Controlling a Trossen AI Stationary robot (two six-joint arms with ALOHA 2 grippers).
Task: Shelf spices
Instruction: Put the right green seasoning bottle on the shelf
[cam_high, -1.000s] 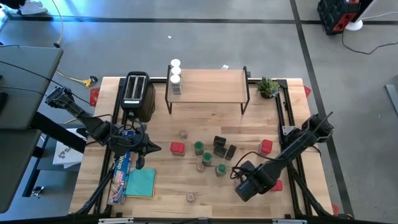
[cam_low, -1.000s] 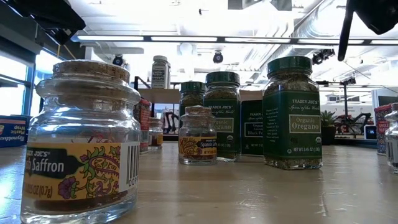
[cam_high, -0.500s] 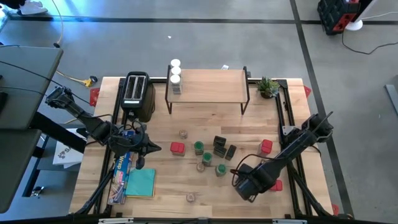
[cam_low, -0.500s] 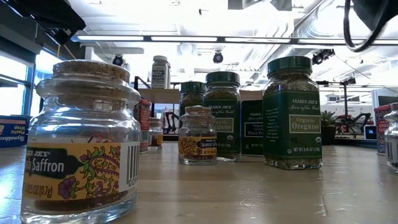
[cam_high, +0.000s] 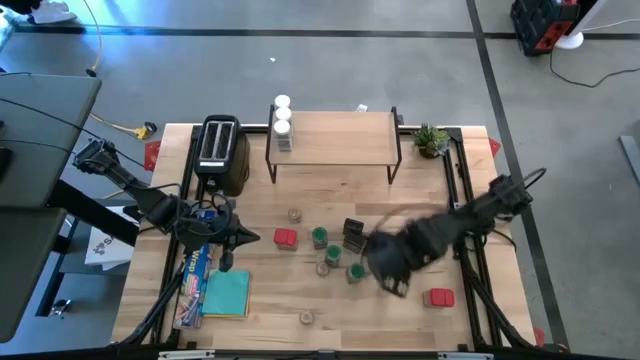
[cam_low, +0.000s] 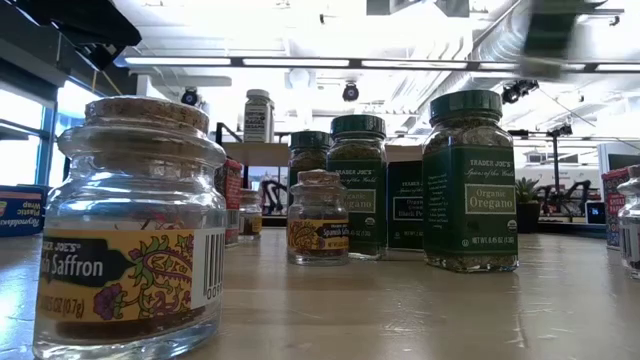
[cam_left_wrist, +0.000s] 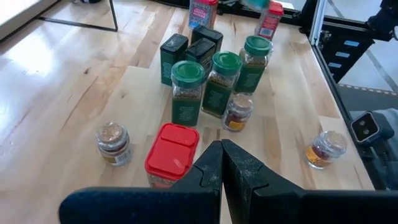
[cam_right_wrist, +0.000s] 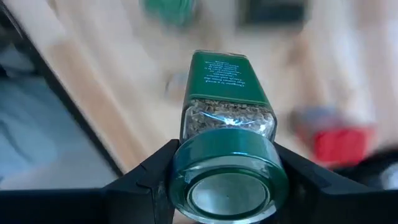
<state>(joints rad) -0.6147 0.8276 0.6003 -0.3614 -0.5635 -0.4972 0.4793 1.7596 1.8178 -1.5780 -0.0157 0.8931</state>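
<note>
Right end effector (cam_right_wrist: 224, 180) now clamped on green-lidded jar (cam_right_wrist: 227, 124), lifted off bench, swinging shelfward. Left end effector (cam_left_wrist: 222, 163) pinched together, idle.

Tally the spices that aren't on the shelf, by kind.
Green-lidded jars: 4 (one in the right pincer)
Black boxes: 3
Red tins: 3
Small brown-topped jars: 4
Total: 14
</note>
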